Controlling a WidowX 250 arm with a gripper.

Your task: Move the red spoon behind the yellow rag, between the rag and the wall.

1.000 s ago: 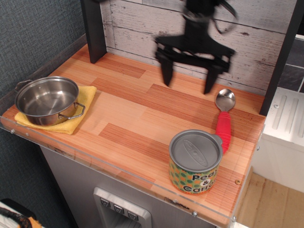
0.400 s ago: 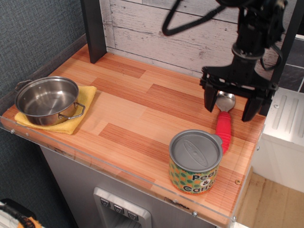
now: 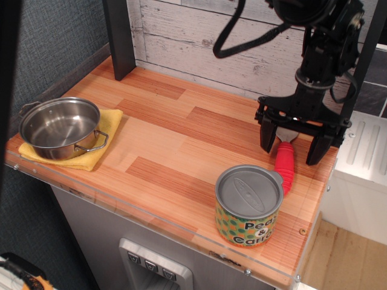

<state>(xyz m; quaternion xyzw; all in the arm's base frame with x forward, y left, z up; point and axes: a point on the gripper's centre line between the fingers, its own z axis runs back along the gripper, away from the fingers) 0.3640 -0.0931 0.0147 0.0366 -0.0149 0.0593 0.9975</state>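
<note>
Red spoon [image 3: 284,164] beneath open-jawed gripper [image 3: 292,145], empty pot [image 3: 59,127] on yellow rag [image 3: 106,132]

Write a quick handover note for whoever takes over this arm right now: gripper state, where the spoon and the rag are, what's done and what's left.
Gripper: open, empty, fingers straddling the red spoon near its bowl; nothing gripped.
Red spoon: lying flat at the right end of the table, its handle end just behind the pea can.
Yellow rag: at the left front corner, under the steel pot.
Wall: plank wall at the back; the strip behind the rag looks free.
Done: gripper is lined up over the spoon.
Left: close on the spoon, lift it, carry it left, set it between rag and wall.
</note>
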